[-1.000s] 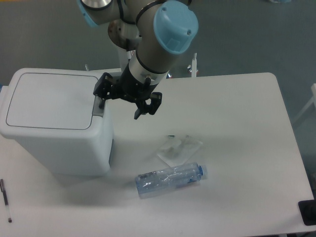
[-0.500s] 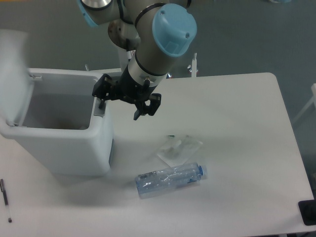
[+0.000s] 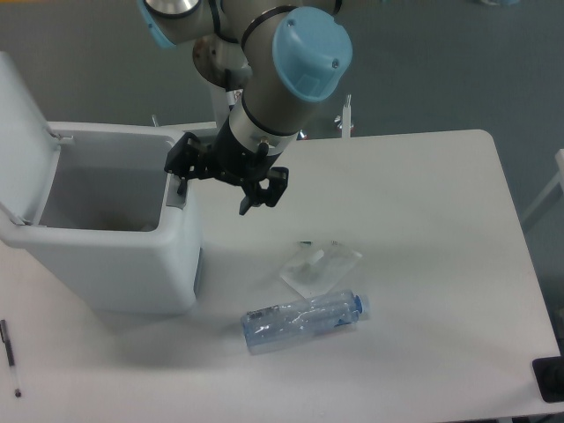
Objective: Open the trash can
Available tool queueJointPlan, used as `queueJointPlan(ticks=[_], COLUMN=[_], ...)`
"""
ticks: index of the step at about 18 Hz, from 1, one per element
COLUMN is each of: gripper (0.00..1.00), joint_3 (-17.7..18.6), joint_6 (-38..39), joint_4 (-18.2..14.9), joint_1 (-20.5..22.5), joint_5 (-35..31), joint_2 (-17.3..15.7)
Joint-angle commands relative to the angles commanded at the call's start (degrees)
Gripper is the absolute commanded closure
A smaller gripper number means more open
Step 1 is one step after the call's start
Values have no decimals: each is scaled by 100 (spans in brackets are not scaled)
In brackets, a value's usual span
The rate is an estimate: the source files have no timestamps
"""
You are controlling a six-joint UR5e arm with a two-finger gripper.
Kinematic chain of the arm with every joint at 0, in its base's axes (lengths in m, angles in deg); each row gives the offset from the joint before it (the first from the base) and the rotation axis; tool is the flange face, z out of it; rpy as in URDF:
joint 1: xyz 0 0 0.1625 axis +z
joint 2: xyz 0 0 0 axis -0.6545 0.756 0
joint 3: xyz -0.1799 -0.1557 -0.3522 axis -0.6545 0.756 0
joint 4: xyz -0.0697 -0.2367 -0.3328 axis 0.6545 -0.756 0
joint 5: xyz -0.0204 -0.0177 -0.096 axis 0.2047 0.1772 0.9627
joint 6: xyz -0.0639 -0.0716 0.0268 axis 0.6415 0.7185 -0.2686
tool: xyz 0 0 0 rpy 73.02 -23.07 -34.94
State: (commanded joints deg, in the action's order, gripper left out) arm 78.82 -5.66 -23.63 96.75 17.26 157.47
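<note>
Starting at the far left edge, a pen (image 3: 9, 357) lies on the white table (image 3: 441, 264), low down near the front. Just right of that sits the trash can (image 3: 106, 220), big white bin on the table's left end, with its lid (image 3: 25, 132) flipped up and leaning back on the left side, so you can see straight into the hollow inside. At the bin's right rim is the grey latch tab (image 3: 176, 189), and one black finger (image 3: 182, 169) of the gripper (image 3: 216, 187) is right on it. The jaws are spread apart, nothing between them, the other finger hanging over the table. Further right, a crumpled clear wrapper (image 3: 319, 264) lies flat, and just below it a squashed plastic bottle (image 3: 304, 319) rests on its side.
</note>
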Motion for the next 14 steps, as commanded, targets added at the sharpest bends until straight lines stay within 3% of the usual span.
queueJointPlan(ticks=[5,8,11,14], gripper=[0,0,0,0], joint_3=[-220,-159,-159,-133], joint_6=[-44,-61,-149,-771], joint_4=[140,666,1202,1415], joint_1=[246,282,282,430], joint_5=[-17,-166,-754,-1203], joint_2=[52,184,403,579])
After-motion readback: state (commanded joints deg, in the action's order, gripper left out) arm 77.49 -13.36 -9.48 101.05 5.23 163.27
